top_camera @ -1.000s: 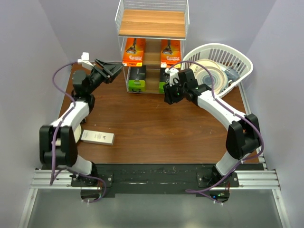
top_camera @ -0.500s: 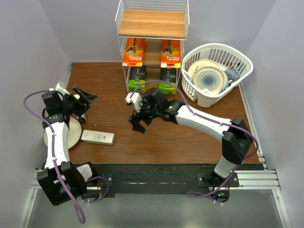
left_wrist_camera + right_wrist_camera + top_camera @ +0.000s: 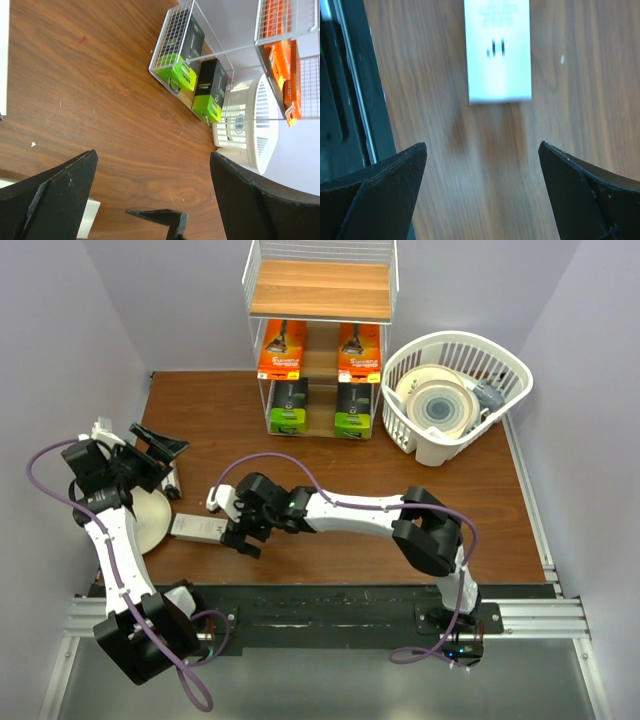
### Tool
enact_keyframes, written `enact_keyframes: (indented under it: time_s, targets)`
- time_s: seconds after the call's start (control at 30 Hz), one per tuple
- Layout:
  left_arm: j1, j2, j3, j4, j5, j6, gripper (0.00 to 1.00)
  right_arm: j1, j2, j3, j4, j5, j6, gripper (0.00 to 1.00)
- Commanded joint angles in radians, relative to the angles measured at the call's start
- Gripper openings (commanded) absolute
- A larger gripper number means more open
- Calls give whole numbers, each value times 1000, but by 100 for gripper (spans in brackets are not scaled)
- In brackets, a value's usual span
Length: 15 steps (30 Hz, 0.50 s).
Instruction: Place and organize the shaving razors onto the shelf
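The shelf (image 3: pixel 320 290) stands at the back. Two orange cards (image 3: pixel 281 348) lie on its middle board and two black boxes with lime-green ends (image 3: pixel 288 405) on the bottom one; the black boxes also show in the left wrist view (image 3: pixel 182 55). One slim white box (image 3: pixel 203 529) lies flat on the table at the front left. My right gripper (image 3: pixel 232 532) is open and empty at that box's right end. In the right wrist view the box (image 3: pixel 497 50) lies just beyond the open jaws (image 3: pixel 482 150). My left gripper (image 3: pixel 168 460) is open and empty at the far left, above the table (image 3: pixel 152 155).
A round cream plate (image 3: pixel 152 520) lies on the table left of the white box. A white slotted basket (image 3: pixel 500 365) with plates stands at the back right and shows in the left wrist view (image 3: pixel 257 125). The table's dark front rail (image 3: pixel 350 100) is close beside the right gripper.
My right arm has swung from the shelf's bottom tier across to the front left and now sits at the white box. My left arm has pulled back from the shelf to the far left.
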Motion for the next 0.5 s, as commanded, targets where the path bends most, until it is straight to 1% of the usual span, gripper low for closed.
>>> enact_keyframes:
  time_s: [0.0,0.17,0.47]
  targets:
    - [34,-37,45,20,42,-8,100,30,31,102,65,69,1,99]
    - [43,-68,17,46,47,-39,100,33,103,157,54,30,10,99]
    - [82,-91,-21,99,76,-88,100,36,227,243,56,56,13,99]
